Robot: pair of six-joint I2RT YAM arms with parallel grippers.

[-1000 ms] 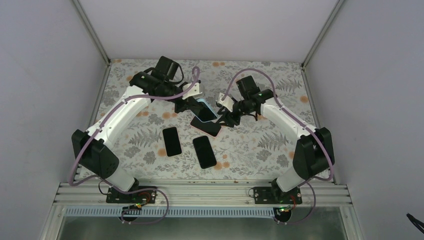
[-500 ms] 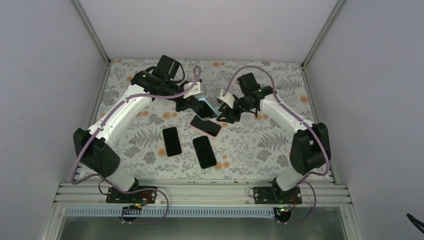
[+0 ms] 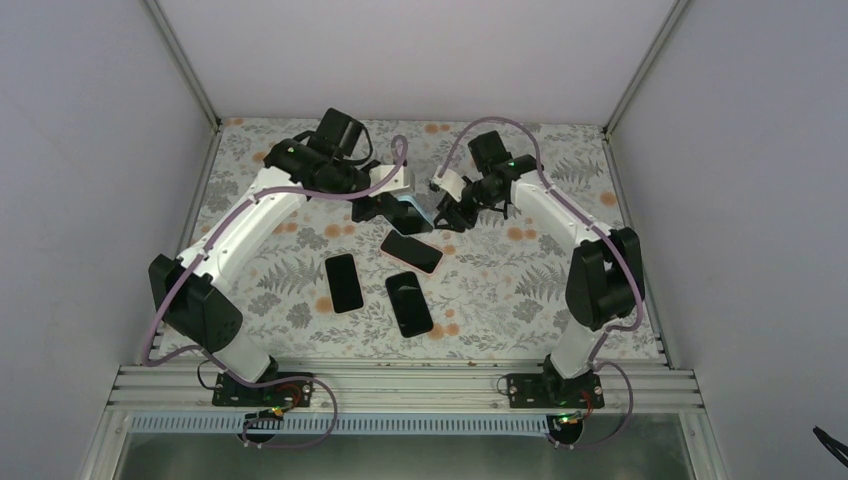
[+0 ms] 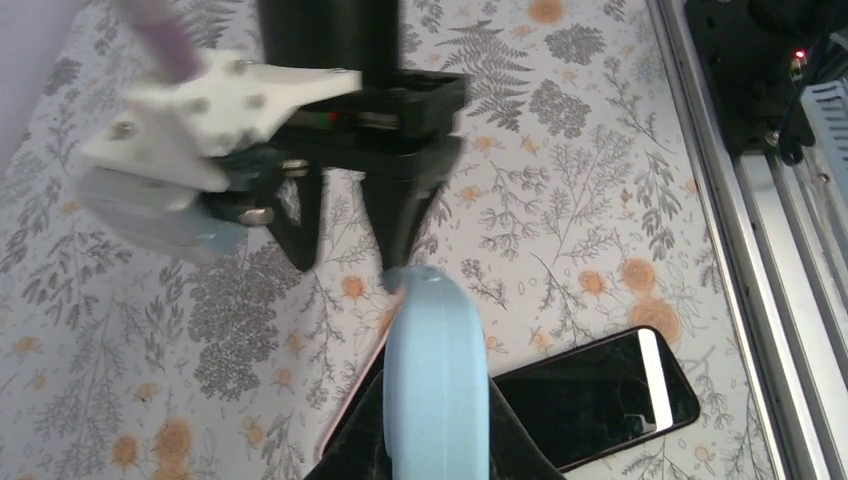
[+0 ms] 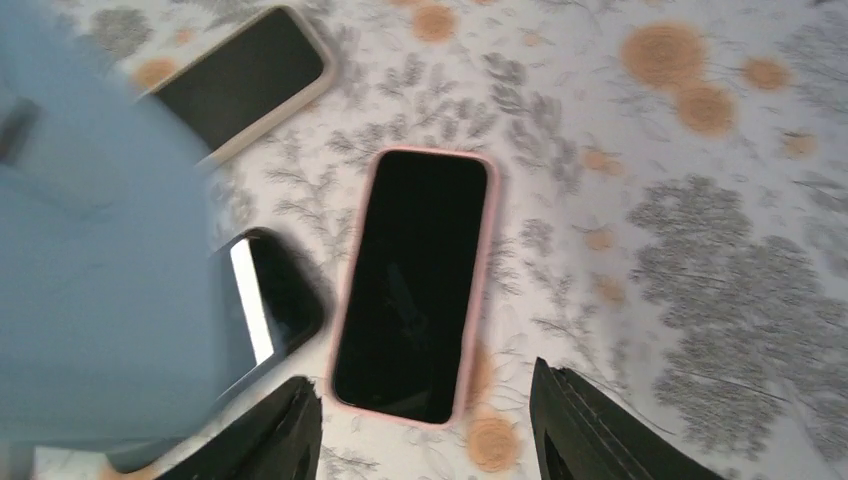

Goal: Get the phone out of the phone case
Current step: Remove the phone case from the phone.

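Any lettering on the phones or the arms is too small or too blurred to read, and every screen in view is dark.

The blue phone case (image 4: 435, 390) is held off the table at about 12 o'clock from the table's centre. It is pinched at one end by the left gripper (image 3: 395, 212), whose fingers are closed on it. In the left wrist view it stands edge-on. From above, a dark face shows inside its blue rim.

The right gripper (image 3: 446, 215) sits at 3 o'clock of the case with its fingers spread and nothing between them. One fingertip comes close to the case's free end, but it cannot be told whether they touch.

Just at 6 o'clock of the case, a pink-cased phone (image 3: 411, 250) lies face up. Farther toward 6 o'clock lies a dark phone (image 3: 409, 303), and another dark phone (image 3: 343, 282) lies at about 8 o'clock of the pink one.

The tablecloth (image 3: 520, 280) is pale and printed with grey fern leaves and orange flowers. Plain pale lilac walls (image 3: 400, 50) enclose the table on three sides, with slanting metal posts (image 3: 185, 60) in the corners. A ribbed aluminium rail (image 3: 400, 385) along the near edge carries both arm bases. Purple cables (image 3: 290, 195) run along the arms.
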